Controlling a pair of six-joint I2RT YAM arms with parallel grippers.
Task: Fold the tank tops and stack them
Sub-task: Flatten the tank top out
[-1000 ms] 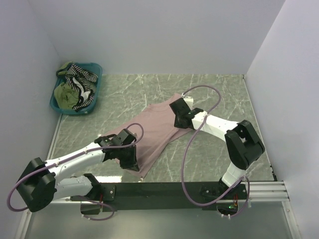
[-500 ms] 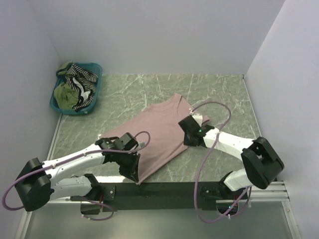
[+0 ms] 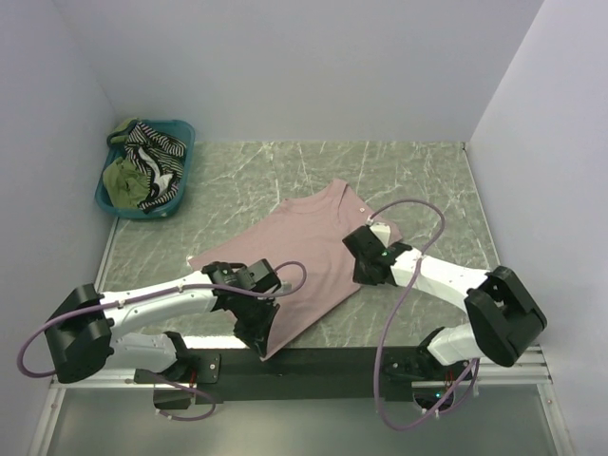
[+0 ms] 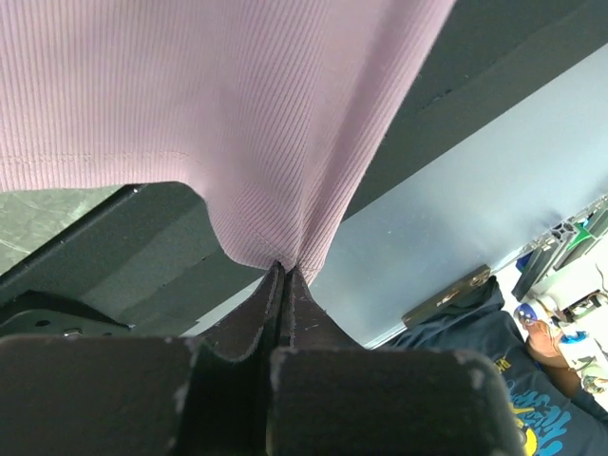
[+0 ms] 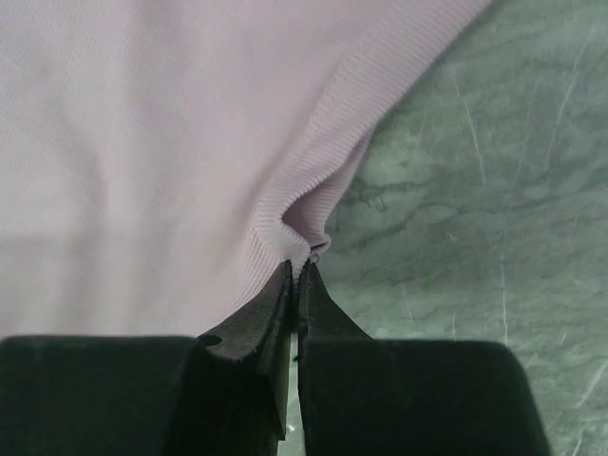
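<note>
Left gripper (image 4: pixel 282 270) pinched shut on pink tank top (image 3: pixel 299 252) hem corner; right gripper (image 5: pixel 300 265) pinched on its side edge, cloth spread between them. Risk: both bites are thin, so an uneven pull may slip one and bunch the cloth.

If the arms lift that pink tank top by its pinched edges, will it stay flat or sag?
Probably sags: the pink tank top puckers into folds at the left gripper. Likely light: the right gripper holds it by a pinch.

No legible text anywhere; yellow print (image 4: pixel 528 419) on dark shirt (image 4: pixel 465 366) too blurred to read.
</note>
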